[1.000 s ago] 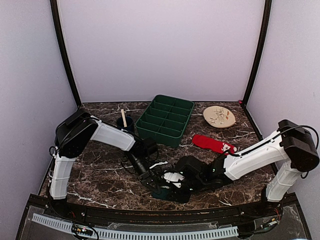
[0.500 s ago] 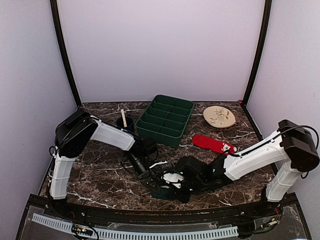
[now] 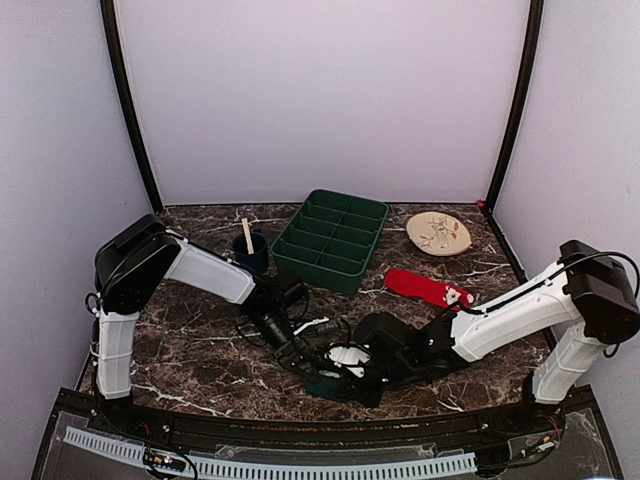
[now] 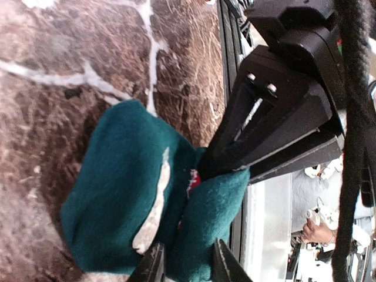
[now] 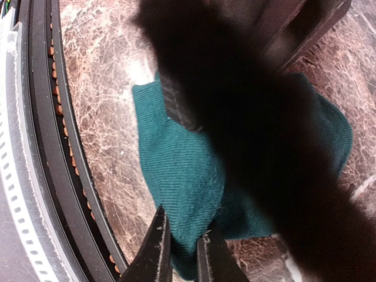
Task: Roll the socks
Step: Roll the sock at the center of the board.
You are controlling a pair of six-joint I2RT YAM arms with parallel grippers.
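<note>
The dark teal-green sock (image 3: 330,384) lies bunched and folded on the marble near the front edge, between both grippers. In the left wrist view the sock (image 4: 120,194) shows a whitish strip and a fold between my left gripper's opening fingers. In the right wrist view my right gripper (image 5: 183,254) is shut on an edge of the sock (image 5: 182,167). From above, the left gripper (image 3: 303,362) and right gripper (image 3: 348,374) meet at the sock. The red sock (image 3: 427,288) with white patches at its right end lies flat, apart, towards the back right.
A green compartment tray (image 3: 333,238) stands at the back centre. A dark cup (image 3: 251,249) with a wooden stick is left of it. A tan plate (image 3: 438,232) is at the back right. The black front rail (image 5: 44,147) runs close beside the sock.
The left arm's elbow has swung to the left and lower. The left gripper is opening and the right gripper has closed on the teal sock, which has barely shifted.
</note>
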